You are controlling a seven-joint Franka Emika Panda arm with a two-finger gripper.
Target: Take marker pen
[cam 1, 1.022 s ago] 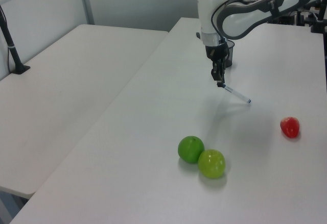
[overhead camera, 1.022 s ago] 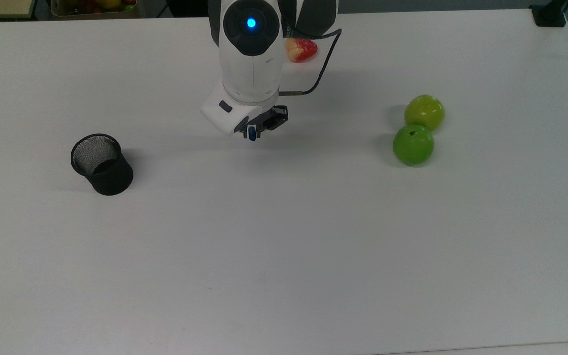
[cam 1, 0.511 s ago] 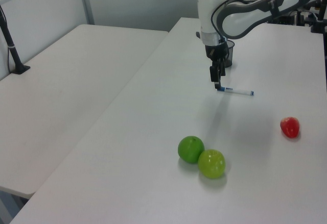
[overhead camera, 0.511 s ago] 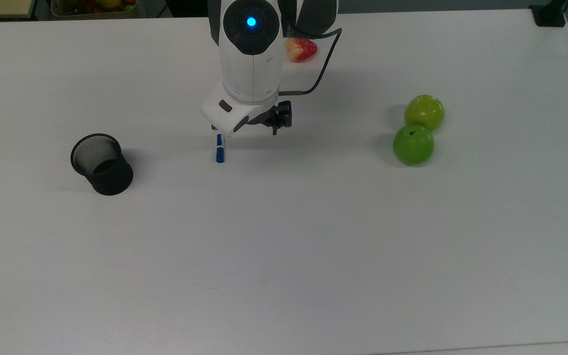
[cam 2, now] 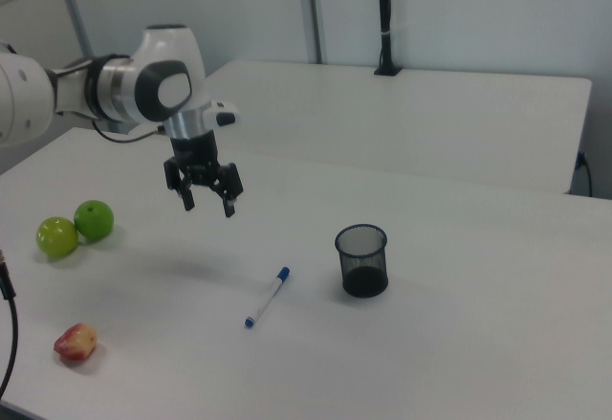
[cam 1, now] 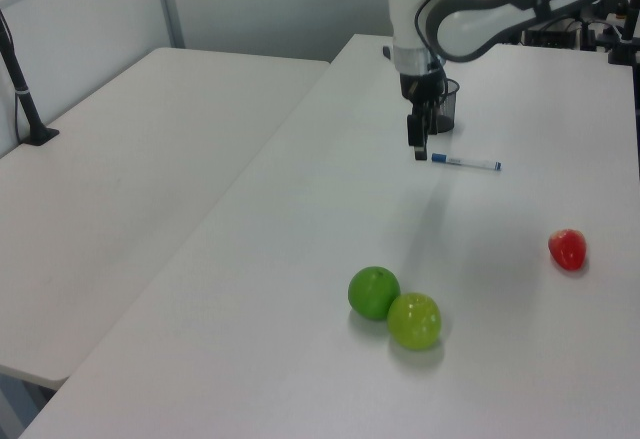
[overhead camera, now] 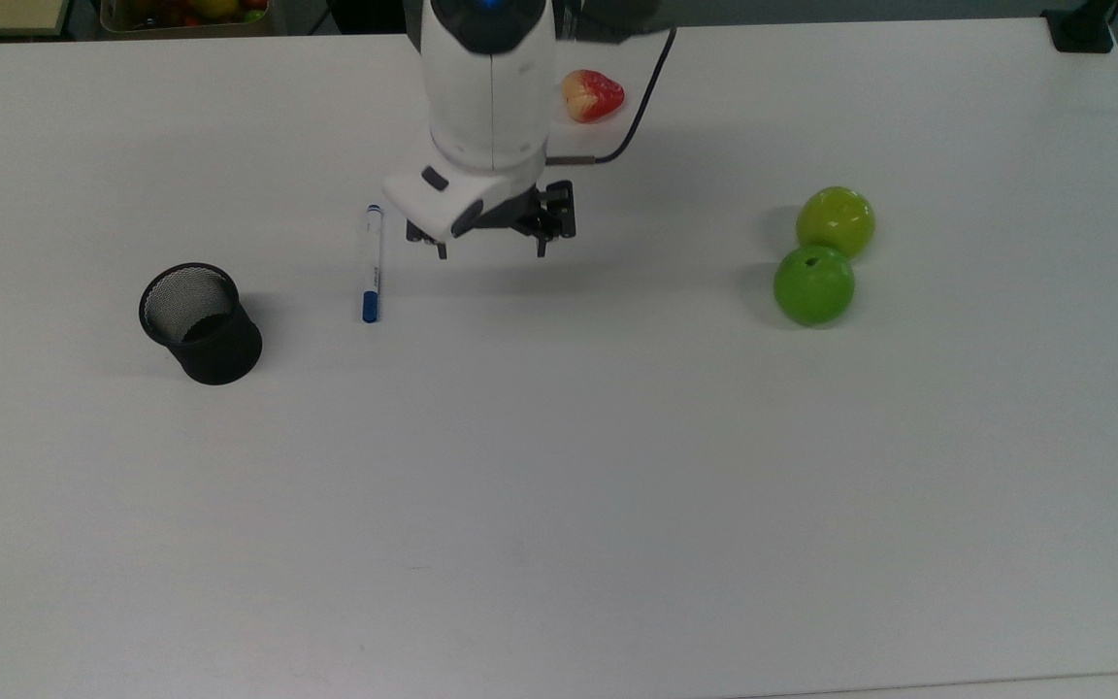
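Note:
The marker pen [overhead camera: 372, 262] lies flat on the white table [overhead camera: 559, 505], white barrel with a blue cap pointing toward the top view's bottom. It also shows as the marker pen [cam 1: 466, 163] in the left view and the marker pen [cam 2: 267, 298] in the right view. My gripper [overhead camera: 491, 250] hangs above the table to the top view's right of the pen, open, with nothing between its fingers. The right view has the gripper [cam 2: 208, 206] well above the tabletop, jaws spread wide. In the left view the gripper [cam 1: 419, 149] sits just left of the pen's capped end.
A black mesh cup [overhead camera: 200, 322] stands upright to the top view's left of the pen. Two green apples [overhead camera: 835, 221] [overhead camera: 813, 283] touch each other at the top view's right. A red-and-yellow fruit [overhead camera: 593, 95] lies just to the top view's right of the arm.
The gripper held the pen's end a second ago, then opened and rose. The pen dropped flat and rolled toward the top view's left, nearer the cup.

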